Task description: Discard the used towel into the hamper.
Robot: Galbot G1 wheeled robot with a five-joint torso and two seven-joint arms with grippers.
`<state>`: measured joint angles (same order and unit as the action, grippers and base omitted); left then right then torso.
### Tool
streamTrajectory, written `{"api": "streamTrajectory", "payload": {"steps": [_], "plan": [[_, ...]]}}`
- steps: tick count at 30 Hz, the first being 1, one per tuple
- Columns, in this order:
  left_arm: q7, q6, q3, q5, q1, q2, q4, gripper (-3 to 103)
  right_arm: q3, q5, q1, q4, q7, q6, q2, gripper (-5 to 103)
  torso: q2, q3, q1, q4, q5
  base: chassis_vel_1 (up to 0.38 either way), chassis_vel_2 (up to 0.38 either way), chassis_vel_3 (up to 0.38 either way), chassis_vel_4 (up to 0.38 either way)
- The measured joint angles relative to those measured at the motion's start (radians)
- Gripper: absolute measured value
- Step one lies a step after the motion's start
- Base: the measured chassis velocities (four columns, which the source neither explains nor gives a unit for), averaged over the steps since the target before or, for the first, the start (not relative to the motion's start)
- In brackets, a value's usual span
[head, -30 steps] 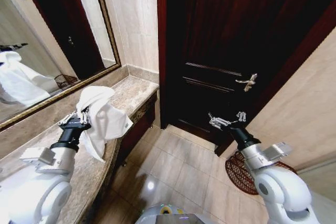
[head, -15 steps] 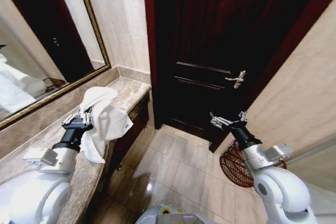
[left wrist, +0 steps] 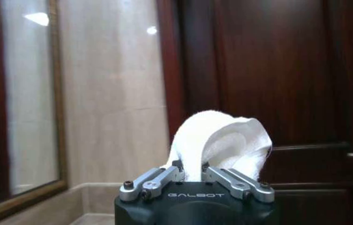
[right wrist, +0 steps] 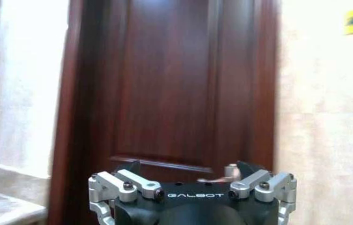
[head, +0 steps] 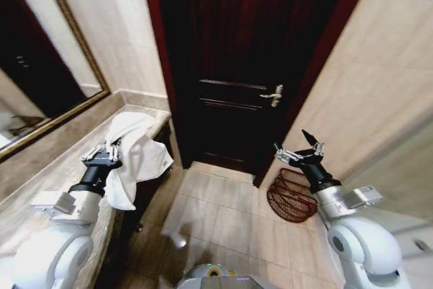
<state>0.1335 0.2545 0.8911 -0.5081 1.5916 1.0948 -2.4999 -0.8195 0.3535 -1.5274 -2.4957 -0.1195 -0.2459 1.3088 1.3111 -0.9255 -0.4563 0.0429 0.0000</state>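
Gripping towel (head: pixel 137 156), left end effector (head: pixel 108 156) unmoved; camera swung, hamper (head: pixel 290 195) probably nearer.

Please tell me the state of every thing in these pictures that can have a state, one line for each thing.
White cloth towel: held up, hanging from the left end effector.
Left end effector: shut on the towel.
Right end effector: open, holding nothing.
Dark reddish-brown open-weave round hamper: on the floor, standing upright, nothing seen inside.
Dark wooden door: closed.
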Motion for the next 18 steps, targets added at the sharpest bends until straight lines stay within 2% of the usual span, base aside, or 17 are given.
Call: {"api": "streamTrajectory", "payload": {"steps": [11, 18], "plan": [[-0.019, -0.012, -0.001, -0.003, 0.000, 0.003, 0.000, 7, -0.010, -0.008, -0.045, 0.013, 0.012, 0.030, 0.038, 100, 0.000, 0.000, 0.000, 0.0000, 0.0001, -0.128, -0.125, -0.123, -0.120], [-0.045, -0.029, -0.006, -0.003, 0.000, 0.012, 0.000, 7, -0.009, -0.023, -0.090, -0.003, 0.069, 0.002, 0.082, 100, 0.000, 0.000, 0.000, 0.0000, -0.0002, -0.117, -0.127, -0.131, -0.132]]}}
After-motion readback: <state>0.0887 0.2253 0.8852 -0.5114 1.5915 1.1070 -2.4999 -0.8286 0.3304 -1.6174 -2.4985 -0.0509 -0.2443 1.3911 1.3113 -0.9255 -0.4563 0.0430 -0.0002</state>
